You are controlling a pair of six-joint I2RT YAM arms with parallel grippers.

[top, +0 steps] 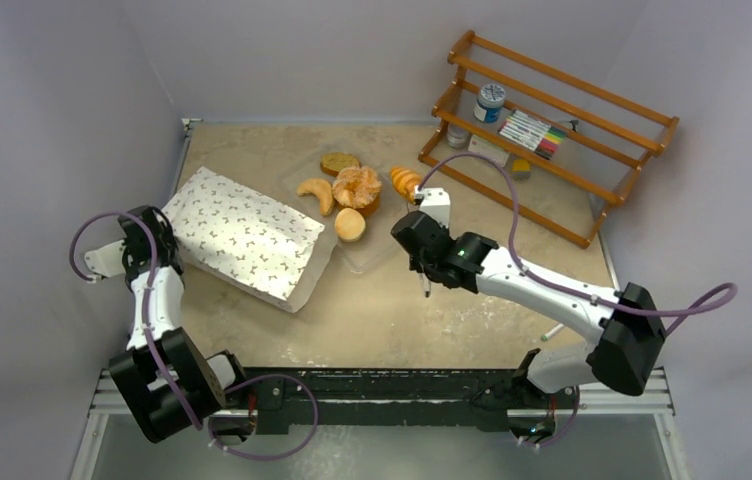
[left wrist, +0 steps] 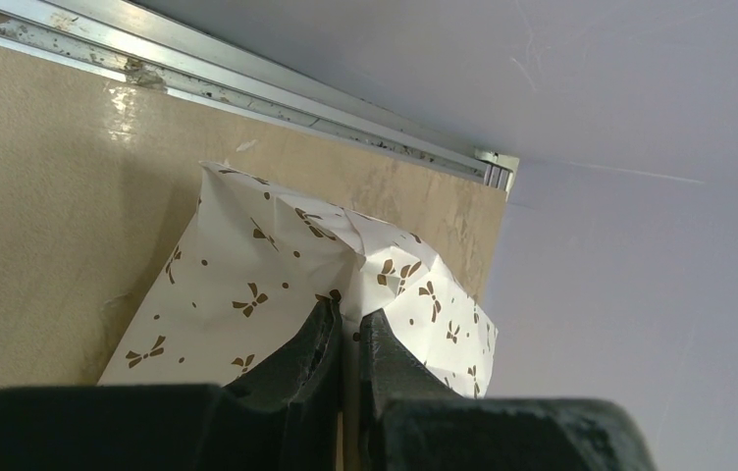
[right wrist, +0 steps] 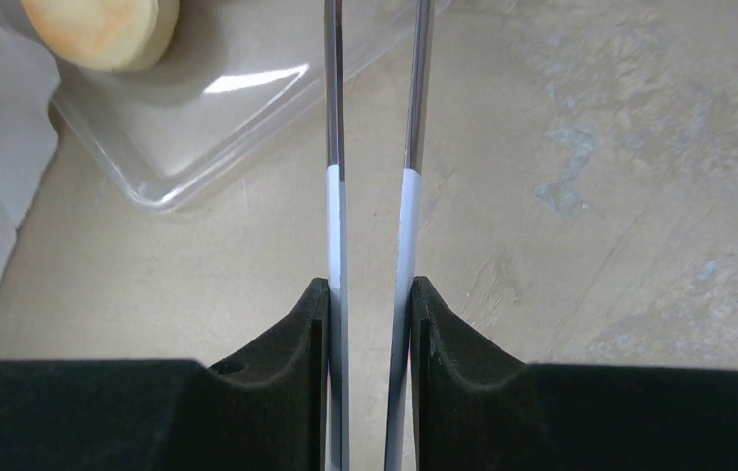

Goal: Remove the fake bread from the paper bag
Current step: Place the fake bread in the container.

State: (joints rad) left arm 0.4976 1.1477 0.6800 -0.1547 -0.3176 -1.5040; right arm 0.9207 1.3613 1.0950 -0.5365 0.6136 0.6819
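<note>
On the left side of the table [top: 402,320], your left gripper [left wrist: 348,322] is pinched shut on a crumpled corner of the paper bag [top: 247,238]. Your right gripper [right wrist: 370,294] grips tongs [right wrist: 334,118], held narrow, beside the clear tray [right wrist: 198,137]. Just right of the bag, toward the far side, the bread [top: 356,187] lies out in a cluster.

The paper bag [top: 242,243] is white with brown bows; the fake bread [top: 357,187] is golden-orange.
</note>
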